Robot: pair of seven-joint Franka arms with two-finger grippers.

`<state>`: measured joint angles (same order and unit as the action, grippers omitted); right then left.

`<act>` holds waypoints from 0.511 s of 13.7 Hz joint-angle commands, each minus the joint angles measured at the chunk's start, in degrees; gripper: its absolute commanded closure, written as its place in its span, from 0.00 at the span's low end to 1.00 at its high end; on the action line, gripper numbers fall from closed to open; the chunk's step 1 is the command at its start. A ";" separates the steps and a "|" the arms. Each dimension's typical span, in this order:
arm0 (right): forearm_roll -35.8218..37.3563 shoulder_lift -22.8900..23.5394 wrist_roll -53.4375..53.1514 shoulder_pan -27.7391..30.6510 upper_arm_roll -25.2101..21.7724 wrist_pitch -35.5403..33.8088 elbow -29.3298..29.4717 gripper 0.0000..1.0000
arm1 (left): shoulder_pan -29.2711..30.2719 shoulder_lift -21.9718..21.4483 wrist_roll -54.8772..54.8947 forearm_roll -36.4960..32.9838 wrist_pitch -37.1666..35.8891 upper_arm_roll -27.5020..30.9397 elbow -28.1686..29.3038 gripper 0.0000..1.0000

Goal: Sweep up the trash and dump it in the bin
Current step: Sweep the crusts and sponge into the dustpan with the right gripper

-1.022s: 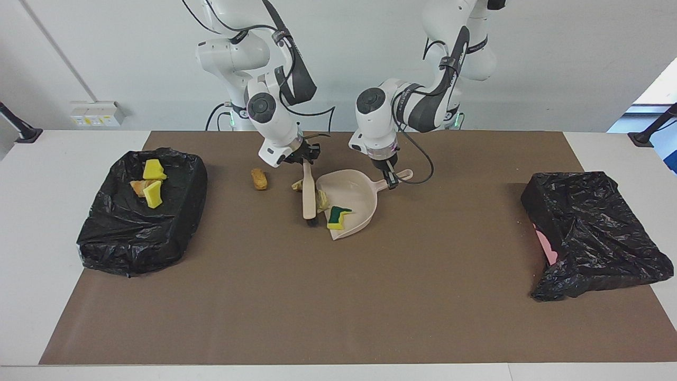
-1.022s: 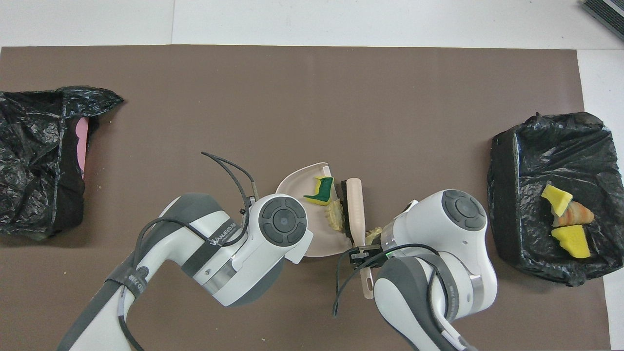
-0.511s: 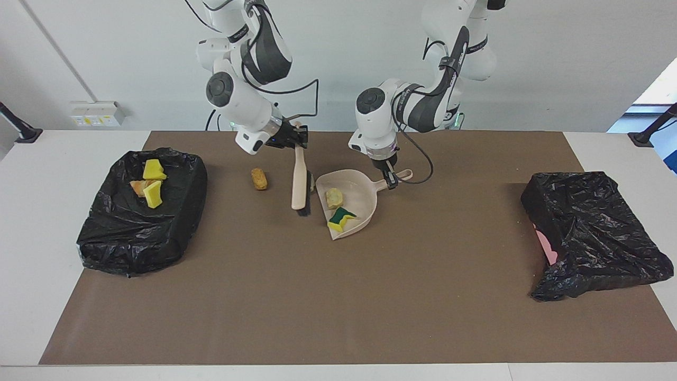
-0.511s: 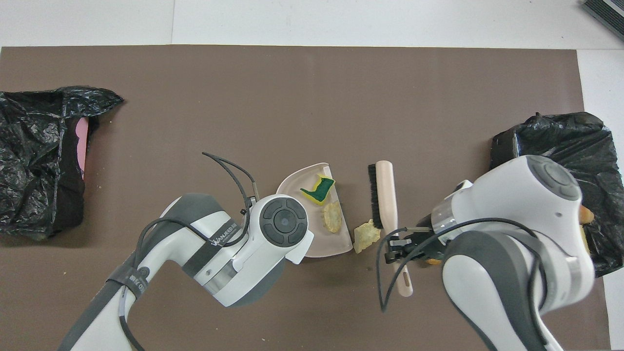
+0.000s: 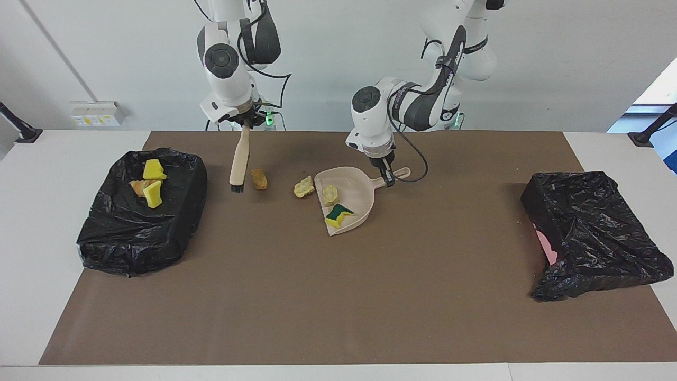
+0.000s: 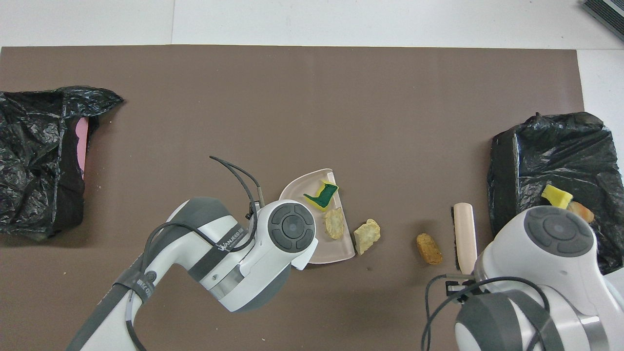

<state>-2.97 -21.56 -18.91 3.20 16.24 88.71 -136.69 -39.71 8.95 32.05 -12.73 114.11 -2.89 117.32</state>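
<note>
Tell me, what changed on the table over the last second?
The right hand carried the brush from the dustpan toward the trash-filled bin, beside the brown lump. One pale scrap lies outside the pan. The left hand kept holding the dustpan handle.

We see a robotics lab: two white robot arms (image 5: 227,58) mounted at a white table (image 5: 47,159) against a bare white wall (image 5: 555,63). A brown mat (image 5: 370,296) covers the tabletop, a socket strip (image 5: 95,113) sits on the wall, and black clamp stands (image 5: 16,127) grip the table's ends.
</note>
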 commanded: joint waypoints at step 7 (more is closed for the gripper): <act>-5.71 -1.91 1.56 -0.83 1.16 9.18 -11.40 1.00 | -2.39 -2.54 0.56 -0.98 -1.26 0.60 3.27 1.00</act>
<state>-5.26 -23.13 -21.23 2.40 16.88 94.80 -146.59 -40.96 8.27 32.08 -13.09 113.56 -2.98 118.34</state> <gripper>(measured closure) 0.740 0.678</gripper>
